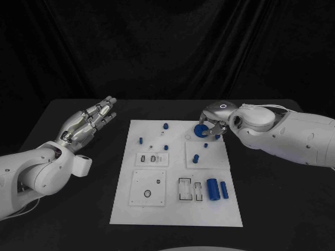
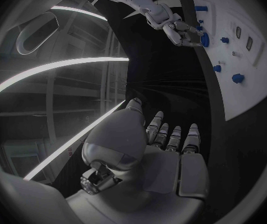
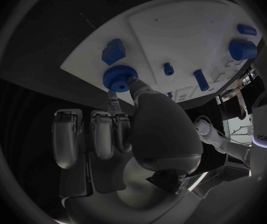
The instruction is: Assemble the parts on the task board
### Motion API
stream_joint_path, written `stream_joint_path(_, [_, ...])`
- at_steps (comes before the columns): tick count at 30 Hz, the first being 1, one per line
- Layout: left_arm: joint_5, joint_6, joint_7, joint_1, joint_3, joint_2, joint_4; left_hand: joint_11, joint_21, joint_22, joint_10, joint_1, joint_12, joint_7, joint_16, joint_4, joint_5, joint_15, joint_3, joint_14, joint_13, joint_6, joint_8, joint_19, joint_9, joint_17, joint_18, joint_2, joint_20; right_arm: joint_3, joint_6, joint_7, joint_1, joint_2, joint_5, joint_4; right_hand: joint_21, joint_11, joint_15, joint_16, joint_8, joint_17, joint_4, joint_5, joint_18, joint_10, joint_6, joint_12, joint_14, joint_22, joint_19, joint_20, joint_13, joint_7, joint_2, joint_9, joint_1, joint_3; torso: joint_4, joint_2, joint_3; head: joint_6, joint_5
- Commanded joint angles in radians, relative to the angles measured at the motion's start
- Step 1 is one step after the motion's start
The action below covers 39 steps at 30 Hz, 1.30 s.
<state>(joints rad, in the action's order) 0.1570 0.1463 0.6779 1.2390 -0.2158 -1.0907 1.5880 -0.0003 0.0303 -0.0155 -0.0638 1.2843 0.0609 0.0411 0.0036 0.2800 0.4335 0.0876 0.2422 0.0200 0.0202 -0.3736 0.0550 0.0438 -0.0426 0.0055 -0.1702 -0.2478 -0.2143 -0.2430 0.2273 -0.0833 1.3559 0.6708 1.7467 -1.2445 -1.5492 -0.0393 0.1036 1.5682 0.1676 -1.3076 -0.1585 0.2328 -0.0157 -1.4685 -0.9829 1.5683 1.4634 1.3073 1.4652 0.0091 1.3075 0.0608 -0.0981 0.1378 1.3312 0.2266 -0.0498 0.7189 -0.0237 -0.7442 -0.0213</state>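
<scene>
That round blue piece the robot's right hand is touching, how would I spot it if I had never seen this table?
Start at the white task board in the middle of the black table, and go to its far right corner, where the right hand reaches in. The blue gear sits right at its fingertips. Its round, toothed rim sets it apart from the plain blue pegs and the blocky piece nearby.

blue gear (image 1: 202, 130) half hidden behind right hand (image 1: 216, 121) in head view; small parts on task board (image 1: 175, 214) too small to identify.
</scene>
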Motion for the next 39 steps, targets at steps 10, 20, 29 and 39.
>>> stream_joint_path(10, [0.000, -0.011, 0.052, 0.003, 0.001, 0.000, 0.001, 0.009, 0.004, -0.001, -0.001, 0.011, -0.004, 0.002, 0.003, 0.000, 0.006, 0.007, -0.008, -0.003, -0.001, 0.003, 0.003, -0.001, -0.001, 0.000, -0.011, -0.003, -0.008, -0.003, 0.054, 0.030, -0.005, 0.009, 0.006, -0.021, -0.008, 0.030, -0.016, 0.003, 0.092, -0.263, 0.047, 0.146, 0.011, -0.102, -0.008, 0.003, 0.107, 0.254, 0.095, 0.014, 0.263, -0.001, 0.010, 0.118, 0.031, 0.016, 0.0001, 0.000, 0.0002, 0.003, 0.005])
stream_joint_path(20, [0.000, -0.009, 0.051, 0.003, 0.001, -0.003, 0.001, 0.009, 0.004, -0.001, -0.001, 0.011, -0.004, 0.002, 0.003, 0.000, 0.006, 0.007, -0.008, -0.003, -0.001, 0.003, 0.003, -0.001, -0.001, 0.000, -0.011, -0.003, -0.008, -0.003, 0.098, 0.033, 0.024, 0.006, 0.006, -0.072, -0.014, 0.035, -0.019, 0.003, 0.109, -0.263, 0.036, 0.192, 0.013, -0.102, -0.003, 0.003, 0.107, 0.258, 0.100, 0.019, 0.263, 0.004, 0.002, 0.138, 0.011, 0.021, 0.0006, 0.000, 0.0002, 0.001, 0.013])
stream_joint_path(29, [0.000, -0.009, 0.050, 0.003, 0.001, 0.003, 0.002, 0.010, 0.004, -0.001, -0.002, 0.013, -0.003, 0.003, 0.003, -0.001, 0.007, 0.008, -0.009, -0.002, -0.001, 0.002, 0.003, 0.000, -0.001, 0.001, -0.011, -0.003, -0.008, -0.003, 0.103, 0.042, 0.037, -0.048, 0.006, -0.077, -0.019, 0.038, -0.022, 0.003, 0.109, -0.263, 0.017, 0.183, 0.015, -0.102, 0.000, 0.003, 0.107, 0.262, 0.104, 0.021, 0.263, 0.009, 0.000, 0.142, -0.011, 0.022, 0.0000, 0.000, 0.0001, -0.005, 0.015])
stream_joint_path(39, [0.000, -0.009, 0.049, 0.003, 0.001, 0.007, 0.002, 0.010, 0.004, -0.001, -0.001, 0.014, -0.003, 0.003, 0.003, -0.001, 0.007, 0.008, -0.009, -0.002, -0.001, 0.002, 0.003, 0.000, -0.001, 0.001, -0.011, -0.003, -0.009, -0.003, 0.090, 0.056, 0.031, -0.130, 0.006, -0.018, -0.022, 0.040, -0.022, 0.003, 0.108, -0.263, 0.014, 0.182, 0.016, -0.102, -0.002, 0.003, 0.107, 0.263, 0.106, 0.022, 0.263, 0.010, -0.002, 0.142, -0.015, 0.022, -0.0011, 0.000, -0.0003, -0.008, 0.011])
